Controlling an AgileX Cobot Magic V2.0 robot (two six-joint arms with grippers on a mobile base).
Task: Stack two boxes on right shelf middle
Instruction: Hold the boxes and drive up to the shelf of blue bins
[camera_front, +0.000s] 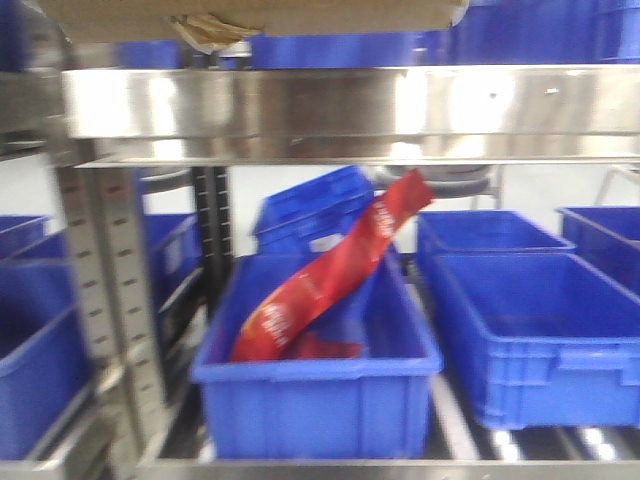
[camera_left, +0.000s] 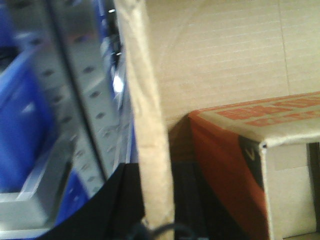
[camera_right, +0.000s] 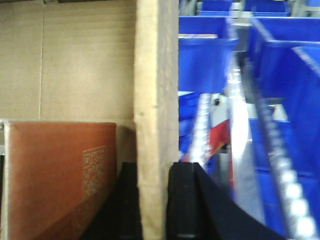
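As your right hand (camera_right: 155, 170) clamps one wall of the open cardboard box (camera_right: 75, 60) and your left hand (camera_left: 150, 205) straddles the opposite wall, grip uncertain, the box hangs between both, just above the steel shelf (camera_front: 350, 100) lip.

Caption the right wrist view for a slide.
Right gripper clamps the cardboard box wall; orange carton inside, blue bins beside.

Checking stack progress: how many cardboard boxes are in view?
2. A plain brown box, side walls pinched by left fingers and right fingers, probably the one above the shelf lip in front view; an orange-printed box beside those walls. Others may be hidden.
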